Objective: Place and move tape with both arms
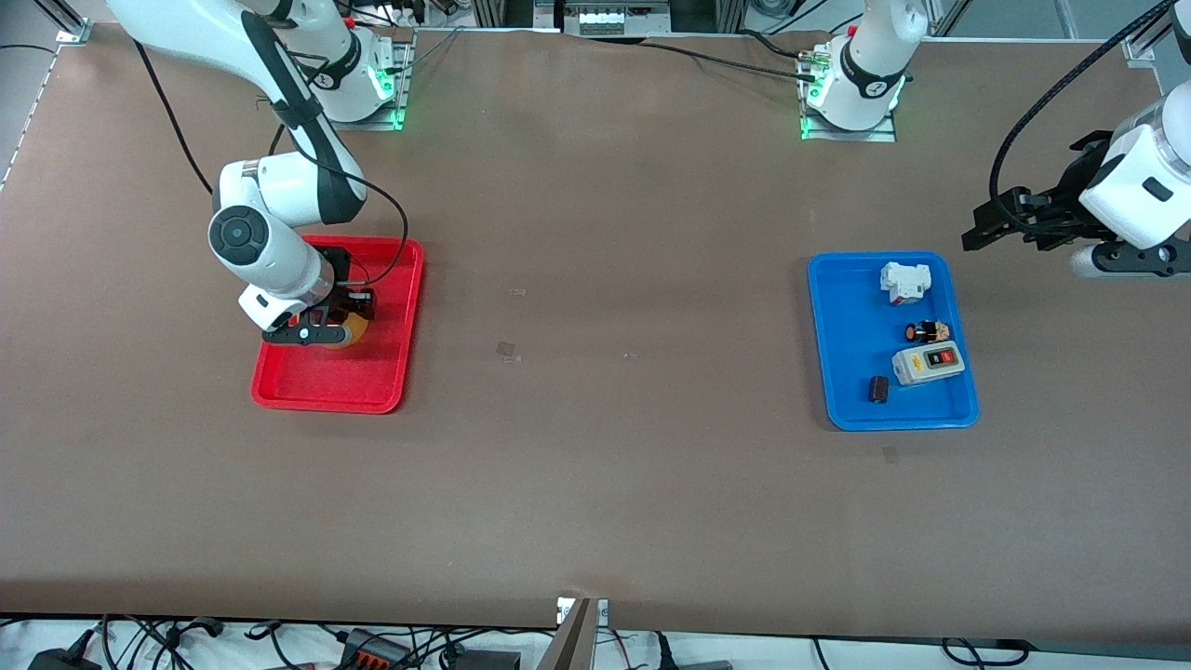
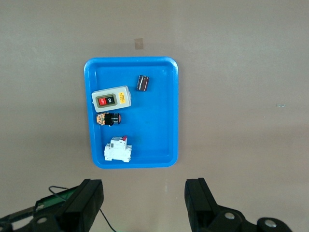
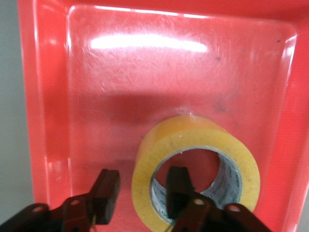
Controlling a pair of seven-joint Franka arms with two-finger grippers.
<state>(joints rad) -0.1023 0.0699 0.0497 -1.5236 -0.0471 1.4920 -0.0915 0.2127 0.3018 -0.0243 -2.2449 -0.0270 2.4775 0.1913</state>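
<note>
While left claw (image 2: 145, 203) waits apart over brown table (image 1: 595, 484), right claw (image 3: 140, 193) straddles tape (image 3: 193, 145) wall, unclamped, in red tray (image 1: 372, 391).

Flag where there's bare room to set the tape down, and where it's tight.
Widest free patch: bare table between the red tray and the blue tray. The red tray's end nearer the front camera is bare too. Crowded: the blue tray's strip toward the left arm's end, with four small parts. Right gripper straddles the tape wall; left gripper waits open above.
</note>
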